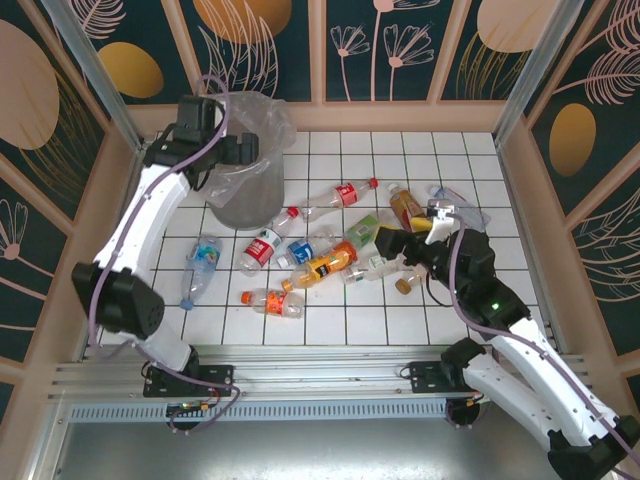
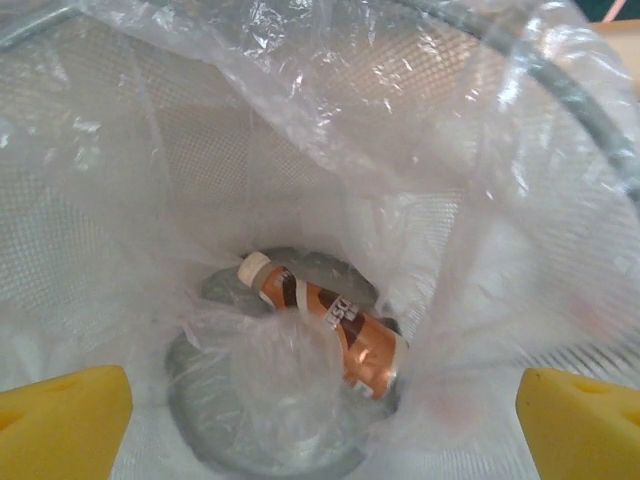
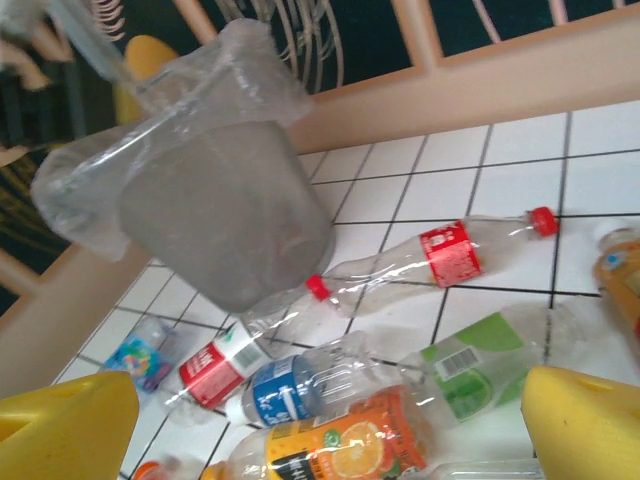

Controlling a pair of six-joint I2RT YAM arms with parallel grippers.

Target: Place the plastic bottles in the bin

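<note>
The left gripper (image 2: 320, 425) hung over the bin (image 2: 110, 170) with its yellow fingers (image 2: 62, 420) spread wide, released and touching nothing. Straight below it, on the bin's floor, a brown-labelled bottle (image 2: 328, 322) lay flat. In the wrist view its long axis ran from 10 to 4 o'clock, with the white cap at 10. The right gripper (image 3: 325, 430) was likewise splayed and empty above loose bottles on the tiled table (image 3: 520, 160). An orange-labelled bottle (image 3: 345, 445) lay directly beneath it and a blue-labelled bottle (image 3: 285, 388) toward 11 o'clock.
</note>
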